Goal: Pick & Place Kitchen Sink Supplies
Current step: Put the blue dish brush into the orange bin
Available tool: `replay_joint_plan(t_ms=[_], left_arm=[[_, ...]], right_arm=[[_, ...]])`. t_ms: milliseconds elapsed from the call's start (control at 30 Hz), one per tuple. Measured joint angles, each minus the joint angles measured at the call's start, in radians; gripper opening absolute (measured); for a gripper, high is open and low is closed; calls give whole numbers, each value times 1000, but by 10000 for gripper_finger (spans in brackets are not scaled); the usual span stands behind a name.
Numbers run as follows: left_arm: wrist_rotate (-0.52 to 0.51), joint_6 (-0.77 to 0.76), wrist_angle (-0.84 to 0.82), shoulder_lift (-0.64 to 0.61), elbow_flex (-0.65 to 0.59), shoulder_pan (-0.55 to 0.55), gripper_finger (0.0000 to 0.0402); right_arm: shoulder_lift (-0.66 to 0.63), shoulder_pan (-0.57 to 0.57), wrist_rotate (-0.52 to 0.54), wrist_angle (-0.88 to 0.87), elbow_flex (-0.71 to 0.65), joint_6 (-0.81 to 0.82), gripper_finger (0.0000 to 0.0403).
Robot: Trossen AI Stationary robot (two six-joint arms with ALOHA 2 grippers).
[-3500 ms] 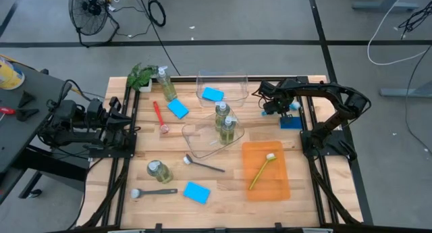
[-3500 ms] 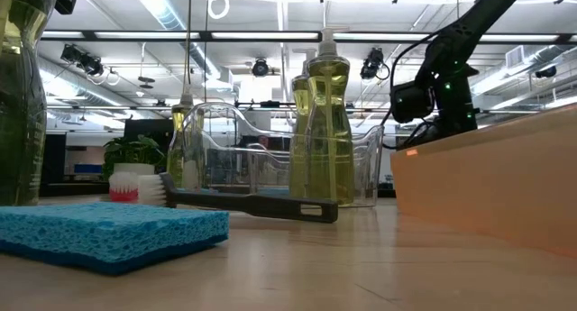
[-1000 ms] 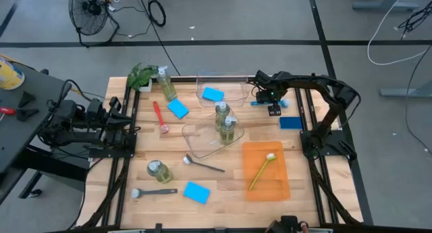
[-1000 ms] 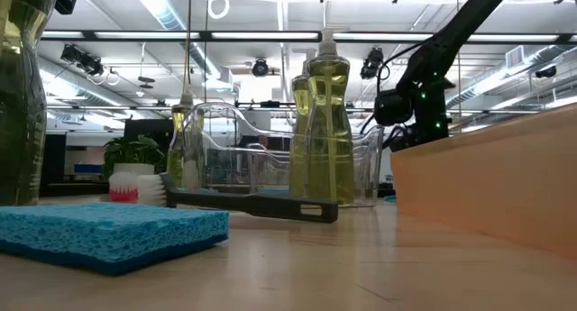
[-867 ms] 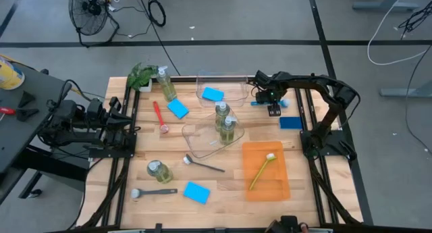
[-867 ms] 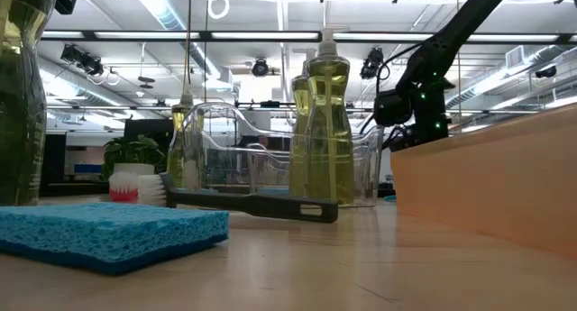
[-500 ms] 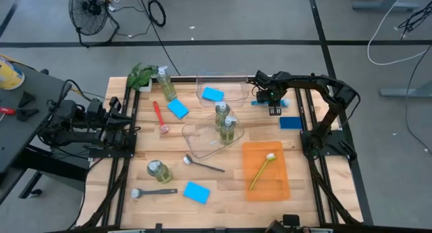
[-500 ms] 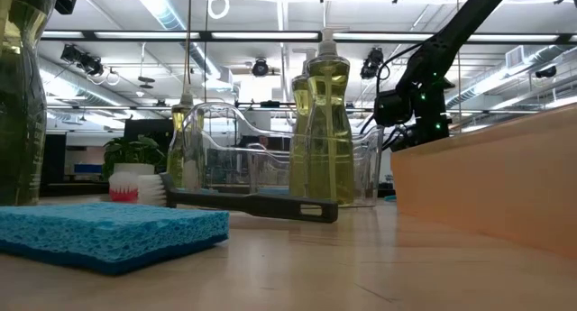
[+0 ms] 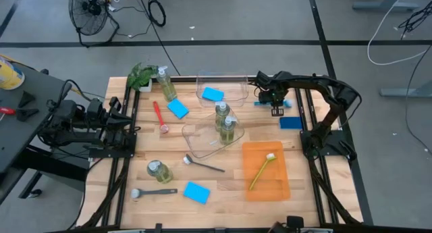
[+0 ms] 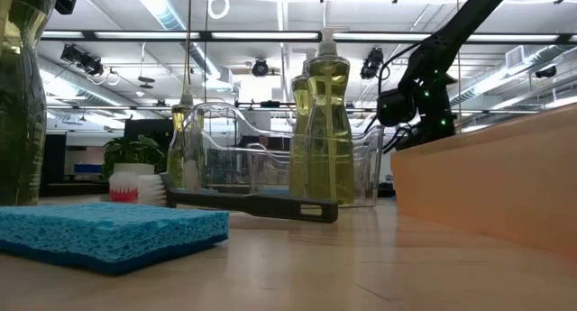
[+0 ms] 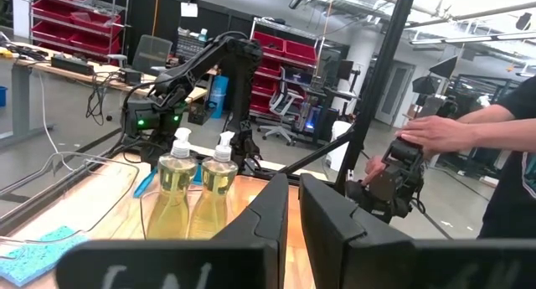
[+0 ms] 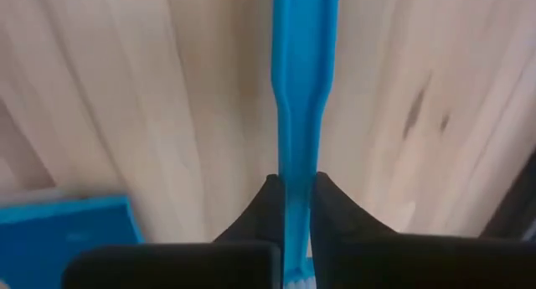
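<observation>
Blue plastic, the handle of a dish brush (image 12: 298,113), runs between the right gripper (image 9: 273,102)'s fingers, which are clenched on it near the counter (image 9: 223,186)'s far right corner, just right of the clear bin (image 9: 223,91) holding a sponge (image 9: 212,94). The grip sits on a narrow, smooth handle, so I judge the brush could swivel or slip out if swung fast, and its long end could catch the bin's wall on the way in. The brush's head is cut off at the wrist view's edge, and from above the arm covers only the middle of the brush. At the counter's left edge the left gripper (image 11: 289,214) waits, fingers nearly together and holding nothing
</observation>
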Motion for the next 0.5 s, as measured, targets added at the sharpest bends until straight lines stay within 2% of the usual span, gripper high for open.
replay_joint_plan(t_ms=[267, 500], left_arm=[[0, 0, 0, 0, 0, 0, 37], [0, 0, 0, 0, 0, 0, 37]], right_arm=[[-79, 0, 9, -51, 7, 87, 16], [-187, 0, 58, -115, 7, 122, 16]])
